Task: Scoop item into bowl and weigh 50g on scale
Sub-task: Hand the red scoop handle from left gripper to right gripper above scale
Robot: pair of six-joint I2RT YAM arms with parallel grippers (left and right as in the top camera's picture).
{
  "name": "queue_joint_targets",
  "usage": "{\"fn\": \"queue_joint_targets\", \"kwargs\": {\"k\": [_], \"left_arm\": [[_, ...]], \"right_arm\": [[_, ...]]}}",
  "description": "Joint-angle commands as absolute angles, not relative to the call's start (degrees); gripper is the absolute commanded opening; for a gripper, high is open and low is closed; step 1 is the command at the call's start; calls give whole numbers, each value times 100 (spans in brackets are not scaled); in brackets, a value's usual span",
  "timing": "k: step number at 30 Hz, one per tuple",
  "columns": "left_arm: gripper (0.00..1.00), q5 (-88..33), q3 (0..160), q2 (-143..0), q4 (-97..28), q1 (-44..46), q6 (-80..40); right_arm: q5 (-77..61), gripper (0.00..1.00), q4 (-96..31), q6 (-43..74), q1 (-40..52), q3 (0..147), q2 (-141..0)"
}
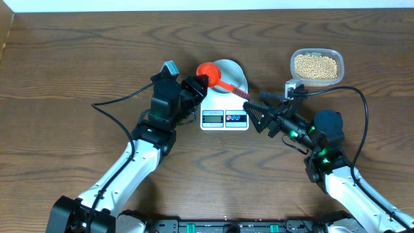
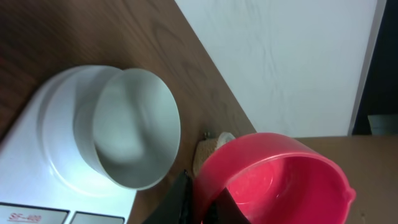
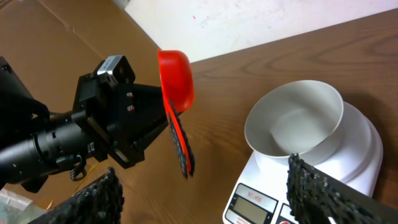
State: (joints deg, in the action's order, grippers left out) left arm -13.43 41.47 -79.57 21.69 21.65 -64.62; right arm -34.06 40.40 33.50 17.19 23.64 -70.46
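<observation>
Wood tabletop [image 1: 77, 65] carries everything. L arm [image 1: 139, 155] comes in from the near-left corner and R arm [image 1: 336, 175] from the near-right corner. Both point at the middle.

White scale [image 1: 224, 120] sits mid-table, a bit toward the far edge, with its display and btns facing the near edge. Clear tub [image 1: 316, 51] stands well apart from it, toward the far-right part of the tabletop.

White bowl [image 1: 231, 74] sits on the scale's round platform, on the far half, upright.

Red scoop [image 1: 208, 70]: the cup is just beside the bowl's left rim. The handle runs diagonally over the scale toward the R side. In the R wrist view the scoop is lifted clear of the table and tipped on edge, cup uppermost.

L gripper [image 1: 197, 85] has its fingers pressed together, pinching the scoop near where cup meets handle.

R gripper [image 1: 253, 116] is at the scale's right edge with its fingers spread wide and nothing between the pads. The handle's tip is near it, but can't tell if they touch.

Beans [image 1: 315, 65], small, round and tan-yellow, lie in the tub.
</observation>
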Motion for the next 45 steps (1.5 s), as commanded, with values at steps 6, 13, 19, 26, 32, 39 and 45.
{"fn": "queue_joint_targets", "kwargs": {"k": [6,13,19,26,32,39,45], "left_arm": [[7,-1376,4154,-7975,2200,2200,-6499],[7,-1372,4154,-7975,2202,2305,-6501],[7,-1372,4154,-7975,2213,2322,-6504],[7,-1461,4154,-7975,2244,2324,-6506],[7,-1507,4154,-7975,2241,2403,-6506],[7,-1507,4154,-7975,2244,2626,-6506],[7,-1590,4154,-7975,2244,2683,-6504]], "right_arm": [[-3417,78,4099,3205,1791,2471,-7052],[-3409,77,4099,3205,1811,2471,-7052],[-3400,75,4101,3208,1811,2471,-7052],[-3472,72,4167,3208,1811,2471,-7052],[-3511,67,4250,3208,1811,2471,-7052],[-3514,62,4250,3208,1811,2471,-7052],[-3603,51,4292,3205,1811,2471,-7052]]}}
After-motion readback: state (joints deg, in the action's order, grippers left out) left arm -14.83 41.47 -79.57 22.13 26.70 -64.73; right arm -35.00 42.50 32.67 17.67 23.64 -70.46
